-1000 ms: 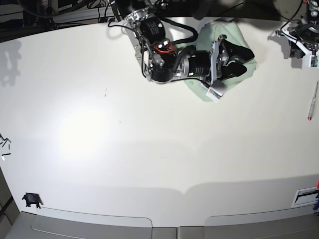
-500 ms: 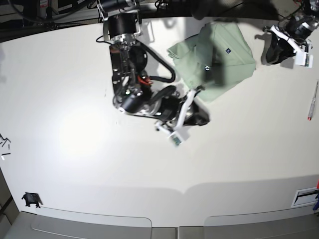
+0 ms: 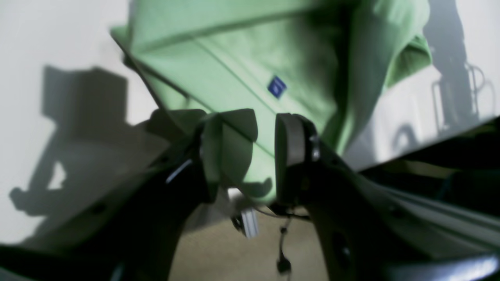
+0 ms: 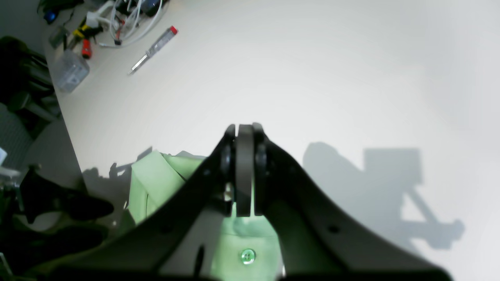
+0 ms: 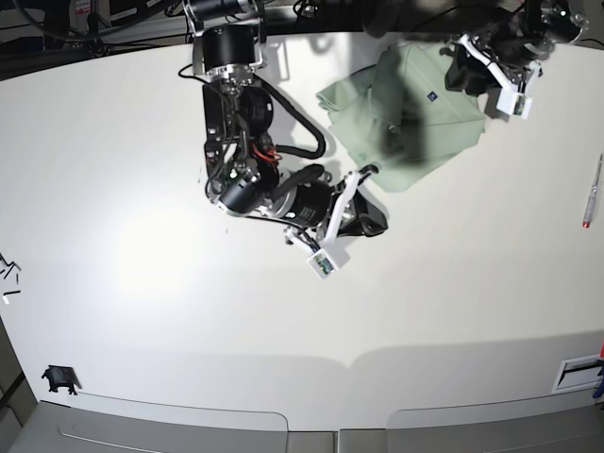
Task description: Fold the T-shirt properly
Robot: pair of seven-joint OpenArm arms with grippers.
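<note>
The pale green T-shirt (image 5: 444, 118) lies folded in a compact shape at the back of the white table, its small dark label patch (image 5: 431, 94) facing up. My left gripper (image 5: 472, 68) hovers over the shirt's upper right edge. In the left wrist view the left gripper (image 3: 265, 150) is open, with the shirt (image 3: 234, 58) and its label (image 3: 277, 86) showing beyond the fingers. My right gripper (image 5: 371, 223) is over bare table just below the shirt's lower corner. In the right wrist view the right gripper (image 4: 245, 130) is shut and empty, with the shirt (image 4: 156, 183) and a button (image 4: 247, 256) behind it.
A red-tipped pen (image 5: 592, 193) lies near the right edge; it also shows in the right wrist view (image 4: 154, 48). Cables and tools (image 4: 113, 15) crowd that corner. A small black object (image 5: 59, 379) sits front left, and a white slot (image 5: 578, 373) front right.
My right gripper came off the shirt and swung down-left onto bare table, then held about still. My left gripper moved in from the far right to the shirt's upper right edge.
</note>
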